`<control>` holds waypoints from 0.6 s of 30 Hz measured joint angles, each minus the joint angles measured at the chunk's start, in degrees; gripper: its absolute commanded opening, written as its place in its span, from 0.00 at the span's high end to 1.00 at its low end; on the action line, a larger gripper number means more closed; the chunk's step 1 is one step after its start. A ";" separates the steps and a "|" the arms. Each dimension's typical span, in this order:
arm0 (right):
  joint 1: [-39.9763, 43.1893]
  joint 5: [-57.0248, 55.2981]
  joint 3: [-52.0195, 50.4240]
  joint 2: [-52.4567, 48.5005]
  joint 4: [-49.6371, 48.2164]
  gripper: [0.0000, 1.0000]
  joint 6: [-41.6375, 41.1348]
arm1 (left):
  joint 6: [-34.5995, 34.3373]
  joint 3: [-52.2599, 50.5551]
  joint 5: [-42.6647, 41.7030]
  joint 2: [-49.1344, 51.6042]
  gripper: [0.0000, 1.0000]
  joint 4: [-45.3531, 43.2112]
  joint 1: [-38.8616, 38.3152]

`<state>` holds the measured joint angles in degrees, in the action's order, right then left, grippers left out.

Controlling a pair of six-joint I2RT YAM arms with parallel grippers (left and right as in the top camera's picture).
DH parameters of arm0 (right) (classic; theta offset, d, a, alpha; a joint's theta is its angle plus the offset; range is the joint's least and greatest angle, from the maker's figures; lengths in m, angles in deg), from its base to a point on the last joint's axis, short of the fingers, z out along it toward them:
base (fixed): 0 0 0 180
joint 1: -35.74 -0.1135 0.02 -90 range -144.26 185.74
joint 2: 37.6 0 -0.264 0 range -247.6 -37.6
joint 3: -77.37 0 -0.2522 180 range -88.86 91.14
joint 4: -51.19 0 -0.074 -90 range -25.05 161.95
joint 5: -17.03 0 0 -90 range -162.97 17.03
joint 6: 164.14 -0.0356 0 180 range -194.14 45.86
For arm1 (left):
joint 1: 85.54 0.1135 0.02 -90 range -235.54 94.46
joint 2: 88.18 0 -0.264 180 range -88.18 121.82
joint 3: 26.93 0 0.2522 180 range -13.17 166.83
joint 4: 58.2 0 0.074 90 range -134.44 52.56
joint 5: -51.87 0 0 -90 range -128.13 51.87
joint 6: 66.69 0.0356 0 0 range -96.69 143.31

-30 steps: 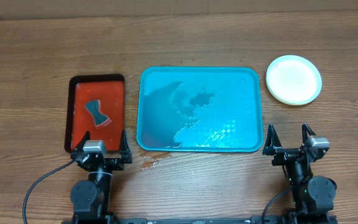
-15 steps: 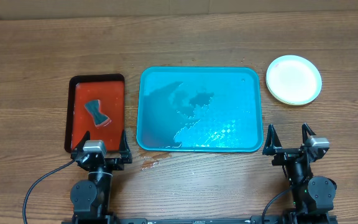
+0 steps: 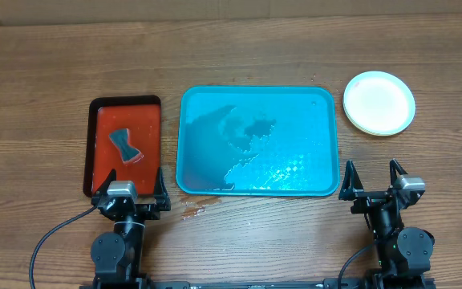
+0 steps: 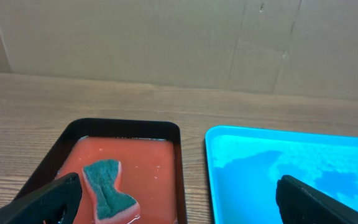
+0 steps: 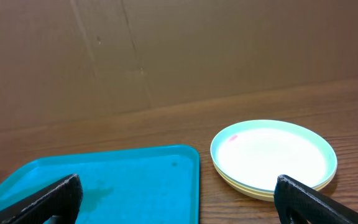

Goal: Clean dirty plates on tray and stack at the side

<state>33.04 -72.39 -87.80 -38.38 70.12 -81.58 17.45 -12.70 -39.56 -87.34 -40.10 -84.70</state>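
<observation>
The plates point(image 3: 379, 102) sit in one stack on the table at the back right, right of the tray; in the right wrist view point(image 5: 273, 157) a mint-green plate lies on top of yellow-green ones, with a small red smear near its far-left rim. The light-blue tray point(image 3: 257, 141) lies in the middle with wet patches and no plates on it; it also shows in both wrist views point(image 4: 291, 168) point(image 5: 104, 180). My left gripper point(image 3: 133, 193) is open and empty at the front left. My right gripper point(image 3: 373, 182) is open and empty at the front right.
A red black-rimmed tray point(image 3: 125, 144) stands left of the blue tray and holds a green-and-pink sponge point(image 3: 125, 145), which also shows in the left wrist view point(image 4: 109, 191). A small wet spot point(image 3: 192, 210) lies on the wood in front of the blue tray. A cardboard wall stands behind the table.
</observation>
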 measured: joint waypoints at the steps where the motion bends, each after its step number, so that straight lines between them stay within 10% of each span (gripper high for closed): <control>1: 0.00 0.00 0.00 0.00 0.02 0.00 0.11 | 0.02 0.00 0.00 0.00 0.00 0.00 0.00; 18: 0.00 0.02 0.00 0.00 -0.02 0.00 11.54 | 0.02 0.00 0.00 0.00 0.00 0.00 0.00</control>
<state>33.04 -72.37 -87.80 -38.38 70.09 -70.04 17.47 -12.70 -39.56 -87.34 -40.10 -84.70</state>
